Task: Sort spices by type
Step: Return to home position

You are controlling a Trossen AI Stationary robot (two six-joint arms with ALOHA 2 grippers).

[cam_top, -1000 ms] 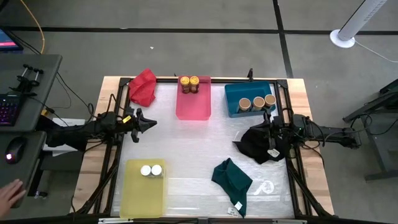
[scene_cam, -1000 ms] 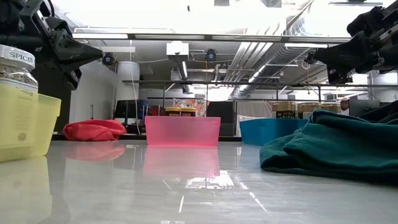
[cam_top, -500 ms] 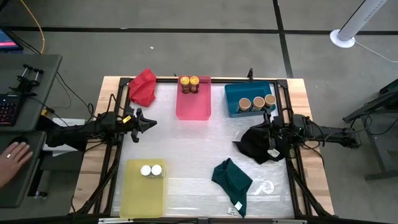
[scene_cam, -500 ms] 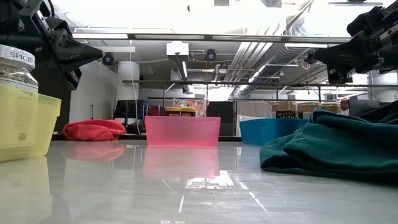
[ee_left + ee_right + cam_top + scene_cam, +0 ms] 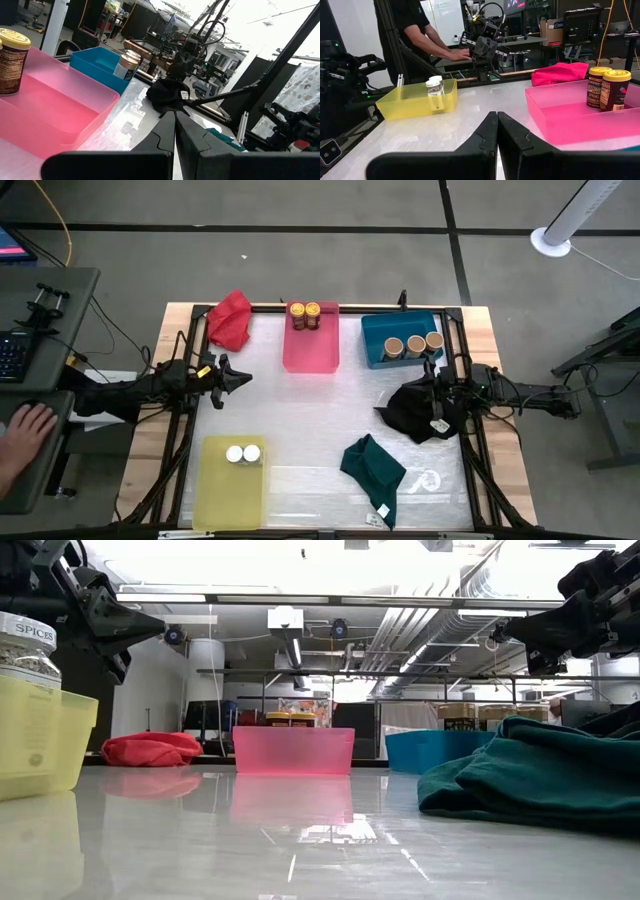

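Spices: white-lidded small cylindrical jars [image 5: 242,453] in yellow plastic bin [image 5: 232,492].
Your L gripper [image 5: 175,115]: pressed together.
Your R gripper [image 5: 497,116]: pressed together.

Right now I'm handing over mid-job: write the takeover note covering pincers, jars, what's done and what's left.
Left pincer: shut, empty, raised on its own side.
Right pincer: shut, empty, raised beside the black cloth.
Jars: two yellow-lidded jars in the pink bin, three tan-lidded jars in the blue bin, two white-lidded jars in the yellow bin.
Done: all seven sorted by lid colour; none outside a bin.
Left: probably nothing but parking the arms.
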